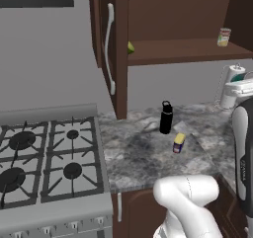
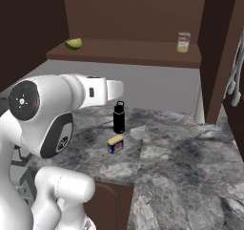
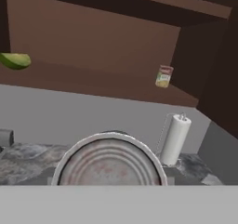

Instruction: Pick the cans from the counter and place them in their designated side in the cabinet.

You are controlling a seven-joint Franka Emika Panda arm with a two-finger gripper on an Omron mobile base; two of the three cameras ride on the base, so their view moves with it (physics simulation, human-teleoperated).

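So a small can with a ridged, dull-metal end (image 3: 109, 160) is seen right up against the hand camera, clear of the grey-and-white marbled stone worktop (image 1: 143, 153). The fingers are hidden behind it, but the gripper (image 1: 239, 83) is judged to be clamped on that can. The other one, a short dark blue can with a yellow top (image 1: 179, 143), is left lying on the worktop at roughly 5 o'clock from the tall black bottle (image 1: 166, 117). The dark brown wooden wall cabinet's shelf (image 1: 183, 52) is up ahead, with a pale can with a red-and-yellow label (image 3: 163, 76) at about 1 o'clock from the held can and a green rounded fruit (image 3: 15, 60) at 10 o'clock. What could go wrong: the shelf's front edge could get clipped if the can isn't lifted high enough, the pale can could be knocked over if it's set down too close, and the white paper towel roll (image 3: 175, 139) at 3 o'clock could be brushed. The wrong side could also get picked.
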